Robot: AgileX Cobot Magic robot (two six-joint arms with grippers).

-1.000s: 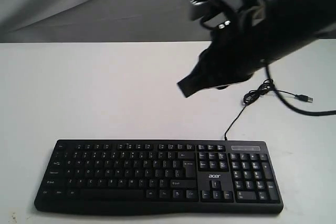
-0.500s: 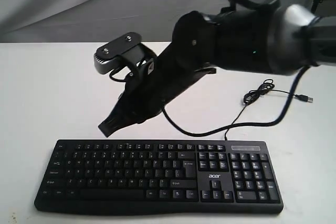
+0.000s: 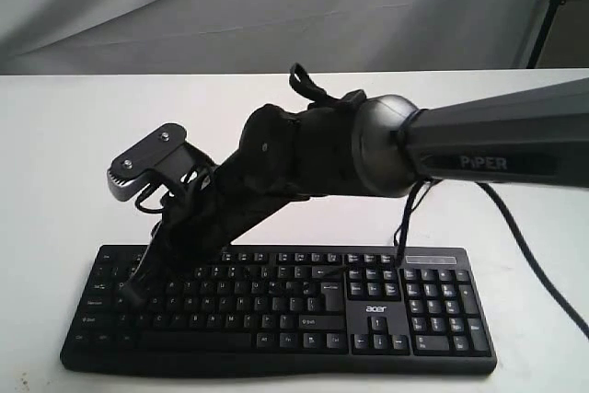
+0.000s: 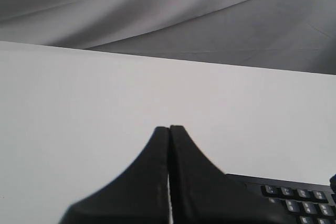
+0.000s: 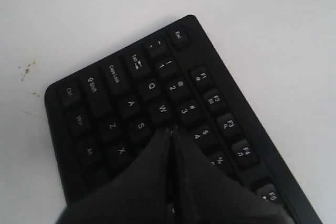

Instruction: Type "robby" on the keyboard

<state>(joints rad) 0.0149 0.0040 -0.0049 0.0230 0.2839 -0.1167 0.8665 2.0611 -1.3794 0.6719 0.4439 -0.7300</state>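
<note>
The black keyboard [image 3: 368, 309] with its white acer logo lies along the near edge of the white table [image 3: 64, 163]. My right arm reaches across it from the right. The right gripper [image 3: 131, 293] is shut, its tips over the left-hand letter keys. In the right wrist view the shut right gripper [image 5: 171, 129] points at the keyboard [image 5: 113, 73] just past the W and S keys, covering the key beneath. Whether it touches a key is unclear. The left gripper [image 4: 169, 128] is shut with nothing in it, over bare table, with a keyboard [image 4: 296, 198] corner beside it.
A thin black cable [image 3: 402, 225] leaves the keyboard's back edge and disappears behind the arm. Grey cloth [image 3: 184, 6] hangs behind the table. A dark pole [image 3: 550, 6] stands at the far right. Small brown specks [image 5: 26, 69] mark the table near the keyboard's corner.
The right arm has swung from high at the upper right down and leftward across the table. Its shut gripper is now over the keyboard's left letter keys.
</note>
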